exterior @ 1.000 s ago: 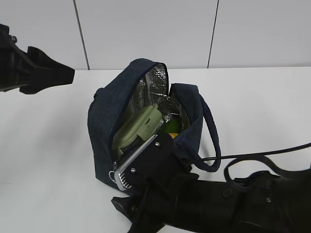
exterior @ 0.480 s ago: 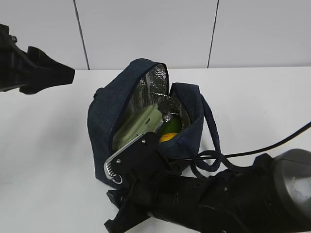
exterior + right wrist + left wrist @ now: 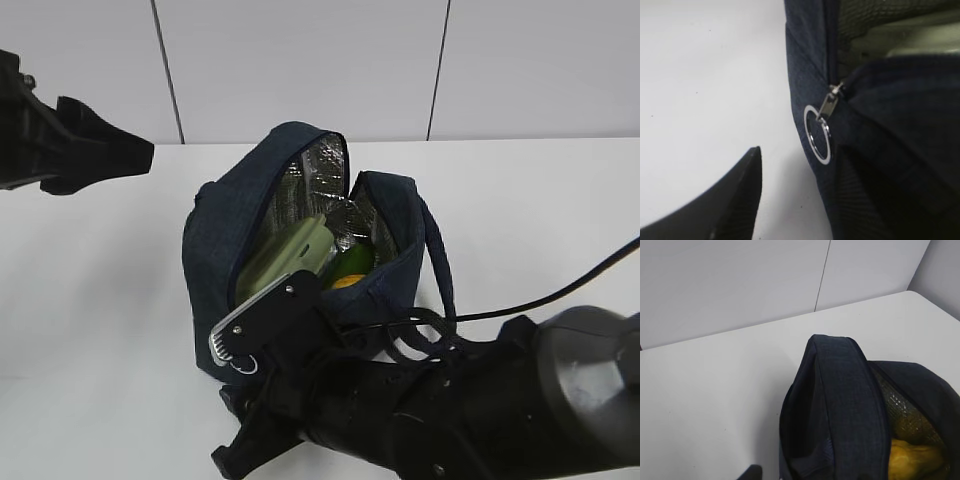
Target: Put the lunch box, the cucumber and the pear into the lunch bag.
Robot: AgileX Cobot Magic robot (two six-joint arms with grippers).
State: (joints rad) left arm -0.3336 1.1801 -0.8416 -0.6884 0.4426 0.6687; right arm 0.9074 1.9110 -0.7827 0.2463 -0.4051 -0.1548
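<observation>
Nearest the exterior camera, my right arm (image 3: pixel 450 410) fills the lower frame, its wrist plate reaching toward the near bottom corner of the lunch bag (image 3: pixel 225 240). My right gripper (image 3: pixel 720 210) shows in its own wrist view as two dark finger tips, one at the lower left, hovering over the white table (image 3: pixel 705 75) and apart from the bag wall; the other finger is in front of the navy bag, and the jaws stand part open. Nothing is seen in its grasp.

Just beyond that finger, the silver ring zip pull (image 3: pixel 817 134) hangs free from the slider at the low end of the zip, resting against the navy fabric. In the exterior view the same ring (image 3: pixel 243 362) shows beside the wrist plate.

The bag stands upright on the table, zip open, its foil lining (image 3: pixel 310 190) exposed. Inside, the lunch box (image 3: pixel 290 255) leans tilted with its sage-green lid facing out. Beside it lies the cucumber (image 3: pixel 355 262), dark green, and just below that a patch of the yellow pear (image 3: pixel 343 282). The left wrist view also catches the pear (image 3: pixel 915 462) low in the bag. The loop handle (image 3: pixel 440 270) drapes down the bag's right side.

Farthest, my left arm (image 3: pixel 70 150) hangs at the upper left, well apart from the bag. Its gripper jaws are visible in the exterior view.
</observation>
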